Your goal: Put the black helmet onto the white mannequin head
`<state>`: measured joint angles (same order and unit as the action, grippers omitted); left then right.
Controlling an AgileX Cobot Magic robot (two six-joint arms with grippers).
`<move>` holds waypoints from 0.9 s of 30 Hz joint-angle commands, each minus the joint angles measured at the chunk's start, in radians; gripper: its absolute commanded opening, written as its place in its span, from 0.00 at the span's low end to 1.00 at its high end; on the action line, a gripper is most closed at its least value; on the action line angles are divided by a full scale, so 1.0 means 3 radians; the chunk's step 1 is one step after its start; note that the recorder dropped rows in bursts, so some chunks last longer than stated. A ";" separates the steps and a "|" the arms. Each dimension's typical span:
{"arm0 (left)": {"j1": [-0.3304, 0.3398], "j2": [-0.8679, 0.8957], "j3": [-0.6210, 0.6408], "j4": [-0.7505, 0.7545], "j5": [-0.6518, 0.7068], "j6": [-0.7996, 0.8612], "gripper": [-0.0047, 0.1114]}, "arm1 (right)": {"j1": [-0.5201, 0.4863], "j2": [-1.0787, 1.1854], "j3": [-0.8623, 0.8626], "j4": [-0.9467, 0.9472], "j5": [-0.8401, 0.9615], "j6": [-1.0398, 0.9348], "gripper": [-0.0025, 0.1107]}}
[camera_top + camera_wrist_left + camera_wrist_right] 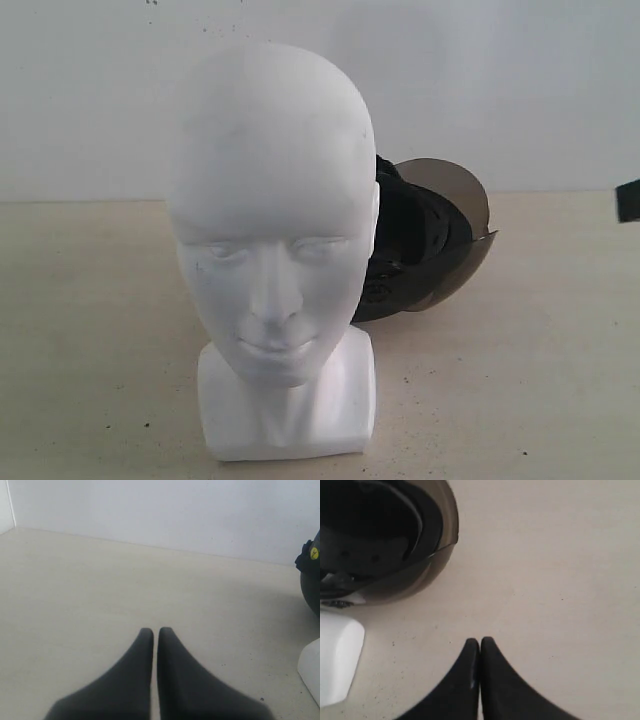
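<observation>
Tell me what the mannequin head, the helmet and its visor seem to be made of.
The white mannequin head is likely moulded plastic: smooth, with a soft sheen on the neck base. The black helmet looks matte black. Mostly its dark inside shows, seemingly lining, and the shell material is unclear. The visor is probably tinted plastic: smoky brown, with the wall showing through it.

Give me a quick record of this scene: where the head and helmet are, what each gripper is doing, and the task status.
mannequin head: upright on the table, bare, facing the exterior camera
black helmet: on the table behind the head, toward the right arm's side, opening showing
left gripper: shut, empty
right gripper: shut, empty, short of the helmet
status: helmet not yet on the head
</observation>
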<state>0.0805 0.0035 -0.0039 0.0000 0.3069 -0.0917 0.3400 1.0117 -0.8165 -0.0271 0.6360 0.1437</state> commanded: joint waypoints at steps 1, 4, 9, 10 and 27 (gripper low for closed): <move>0.0009 -0.0012 0.0013 0.0000 -0.0001 -0.0017 0.08 | 0.0339 0.0461 -0.0129 0.0062 -0.0181 -0.0375 0.02; 0.0009 -0.0012 0.0013 0.0000 -0.0001 -0.0017 0.08 | 0.0551 0.0799 -0.0292 0.0255 -0.0188 -0.1191 0.02; 0.0009 -0.0012 0.0013 0.0000 -0.0001 -0.0017 0.08 | 0.0644 0.1058 -0.0341 0.0434 -0.0867 -0.1490 0.02; 0.0009 -0.0012 0.0013 0.0000 -0.0001 -0.0017 0.08 | 0.0644 0.1093 -0.0341 0.0434 -0.1029 -0.1503 0.02; 0.0009 -0.0012 0.0013 0.0000 -0.0001 -0.0017 0.08 | 0.0527 0.1322 -0.0341 0.3439 -0.0877 -0.4694 0.44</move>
<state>0.0805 0.0035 -0.0039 0.0000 0.3069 -0.0917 0.5212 1.3986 -0.9144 0.7000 0.2485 -0.9074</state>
